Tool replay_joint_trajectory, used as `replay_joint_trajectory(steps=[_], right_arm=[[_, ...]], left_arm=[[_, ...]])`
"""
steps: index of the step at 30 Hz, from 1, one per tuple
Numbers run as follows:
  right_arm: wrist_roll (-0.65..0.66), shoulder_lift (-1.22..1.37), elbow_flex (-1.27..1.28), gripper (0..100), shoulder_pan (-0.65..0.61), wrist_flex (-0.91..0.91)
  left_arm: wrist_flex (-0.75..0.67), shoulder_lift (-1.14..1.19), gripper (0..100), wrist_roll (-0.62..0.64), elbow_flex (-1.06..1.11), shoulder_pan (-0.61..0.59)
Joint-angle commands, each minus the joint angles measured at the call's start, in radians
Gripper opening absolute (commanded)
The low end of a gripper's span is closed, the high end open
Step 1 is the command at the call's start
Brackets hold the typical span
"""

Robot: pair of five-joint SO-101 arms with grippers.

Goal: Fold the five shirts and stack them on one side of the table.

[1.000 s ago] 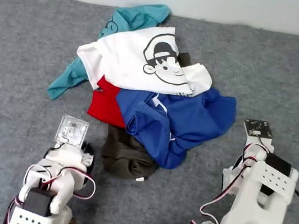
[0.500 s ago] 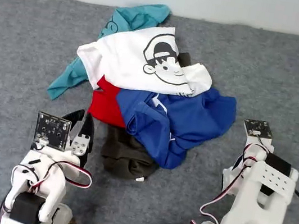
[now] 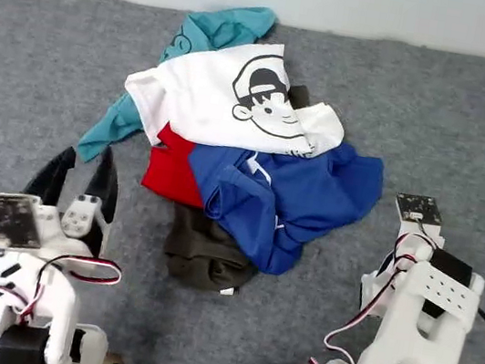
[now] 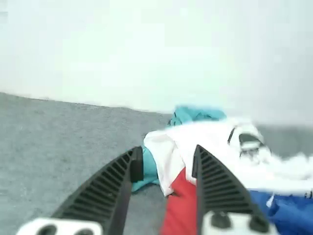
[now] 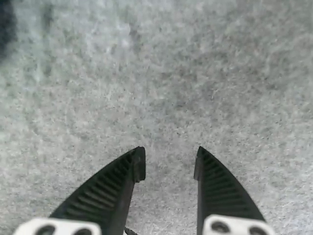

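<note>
Five shirts lie in a loose pile at mid table. A white shirt (image 3: 209, 103) with a cartoon face lies on top, over a teal shirt (image 3: 201, 32) and a red shirt (image 3: 167, 178). A blue shirt (image 3: 300, 196) covers part of a dark brown shirt (image 3: 208, 255). My left gripper (image 3: 79, 176) is open, raised near the pile's left side, holding nothing. Its wrist view looks past my left gripper (image 4: 166, 164) at the teal shirt (image 4: 195, 115), white shirt (image 4: 215, 142) and red shirt (image 4: 178, 208). My right gripper (image 5: 166, 164) is open over bare carpet.
The grey carpeted table (image 3: 39, 67) has free room left and right of the pile. A pale wall (image 3: 390, 7) runs along the far edge. The right arm's body (image 3: 426, 304) stands at the near right.
My left arm has lifted and swung to the left, and its open gripper now shows, pointing toward the pile. The right arm and the shirts have not moved.
</note>
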Motion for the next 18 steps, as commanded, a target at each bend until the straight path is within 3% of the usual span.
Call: replay_joint_trajectory(steps=[1,5,10,18], right_arm=[[-0.011,0.002,0.006,17.9,0.012,0.010],[-0.006,0.002,0.061,17.9,0.012,-0.001],[-0.006,0.002,0.095,17.9,0.012,-0.030],[-0.006,0.002,0.095,17.9,0.012,-0.025]], left_arm=[[0.094,-0.008,18,0.015,-0.039,0.008],[0.311,-0.008,18,-0.092,-0.120,0.043],[0.520,0.058,18,-0.209,-0.418,0.043],[0.858,0.649,17,-0.212,-1.129,0.044]])
